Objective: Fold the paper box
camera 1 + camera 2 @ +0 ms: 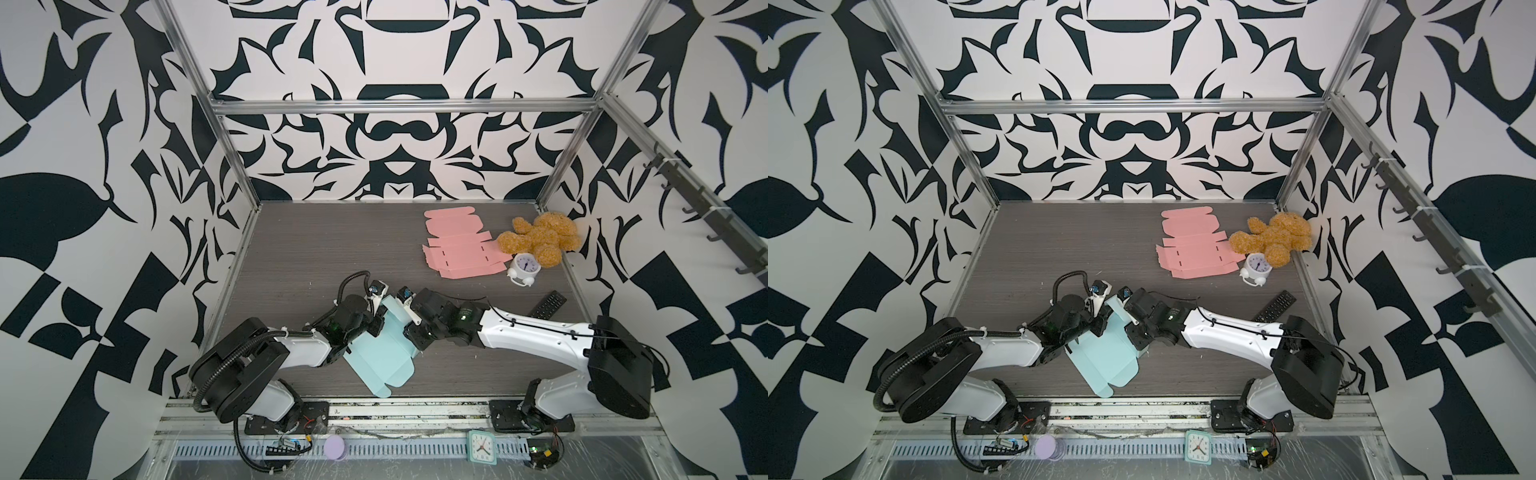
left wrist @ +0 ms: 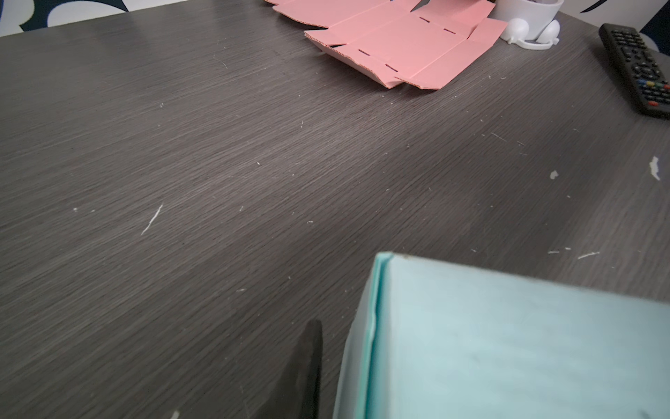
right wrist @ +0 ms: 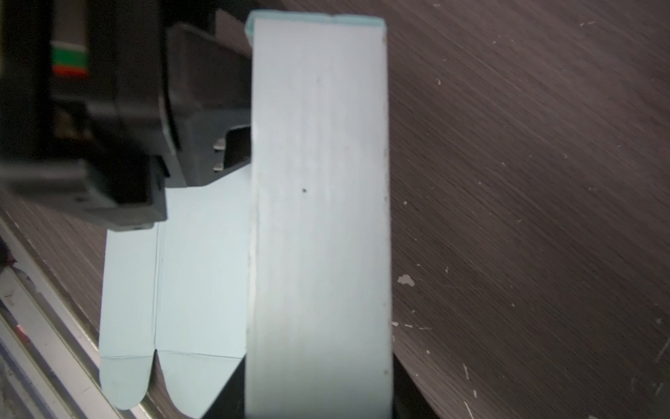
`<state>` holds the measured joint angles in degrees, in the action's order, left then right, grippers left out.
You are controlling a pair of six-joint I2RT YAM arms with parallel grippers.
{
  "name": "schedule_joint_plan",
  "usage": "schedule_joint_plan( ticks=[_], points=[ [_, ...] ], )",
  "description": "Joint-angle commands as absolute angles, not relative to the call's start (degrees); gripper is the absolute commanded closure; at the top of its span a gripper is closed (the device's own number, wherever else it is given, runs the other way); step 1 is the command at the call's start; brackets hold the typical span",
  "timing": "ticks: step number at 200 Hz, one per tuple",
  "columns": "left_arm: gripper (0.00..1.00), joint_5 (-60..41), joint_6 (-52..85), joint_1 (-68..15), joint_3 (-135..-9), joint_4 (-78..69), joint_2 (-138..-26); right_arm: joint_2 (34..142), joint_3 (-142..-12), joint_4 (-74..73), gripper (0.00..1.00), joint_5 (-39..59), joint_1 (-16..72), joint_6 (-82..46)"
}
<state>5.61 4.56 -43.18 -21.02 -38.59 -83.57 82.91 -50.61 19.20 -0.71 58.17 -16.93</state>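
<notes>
Paper box (image 1: pixel 380 353) lower centre, left end effector (image 1: pixel 377 312) and right end effector (image 1: pixel 409 318) crowd its raised wall, card hides whether either grips

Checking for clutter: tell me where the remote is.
In both top views the remote lies near the table's right edge, between the alarm clock and the right arm.

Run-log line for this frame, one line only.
stage: blue box partly folded | left tool: at box wall, grip unclear | right tool: at raised wall | pink blank: flat, untouched
</notes>
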Motion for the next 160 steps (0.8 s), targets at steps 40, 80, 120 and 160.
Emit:
schedule_joint_plan(
  ticks=[40,80,120,160],
  points=[
    [0.64,7.1,4.0,-43.2,-21.0,-40.0,-84.2,80.6,-51.8,20.0,0.37,-4.0,59.1,-17.1],
    [0.64,6.8,3.5,-43.6,-21.1,-40.5,-85.4,81.1,-54.1,21.6,0.3,-6.5,59.0,-15.9],
    [0.63,7.3,3.3,-44.1,-21.3,-40.5,-85.4,83.1,-57.9,22.7,0.28,-6.7,58.6,-13.7],
    [0.62,7.5,3.0,-44.2,-20.9,-40.2,-84.5,85.3,-59.3,23.6,0.3,-4.9,57.2,-13.6]
  ],
)
